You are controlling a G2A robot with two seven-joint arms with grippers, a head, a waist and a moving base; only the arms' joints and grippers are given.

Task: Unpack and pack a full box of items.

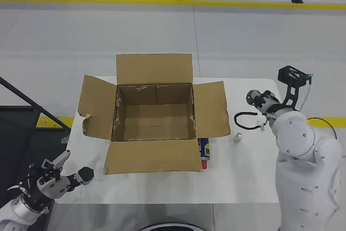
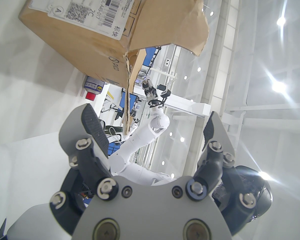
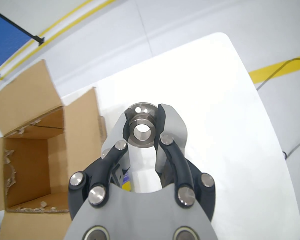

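The spray can (image 1: 204,151) lies on its side at 5 o'clock, against the near-right corner of the box (image 1: 155,159), and looks free to roll if the box is nudged. Farther out, at 3 o'clock, the right gripper (image 3: 142,119) clamps a metal bushing (image 3: 141,131) by its smooth round barrel. I judge it could twist or slip loose in transit, or catch the right flap.

The box stands open at the centre of the table (image 1: 161,187), its floor bare. A small metal piece (image 1: 238,137) lies at 4 o'clock.

The left gripper (image 1: 75,164) hangs low at 7 o'clock off the near-left corner, fingers spread and empty, tilted up at the box's labelled side. The right arm is bent, wrist raised, nearly level.
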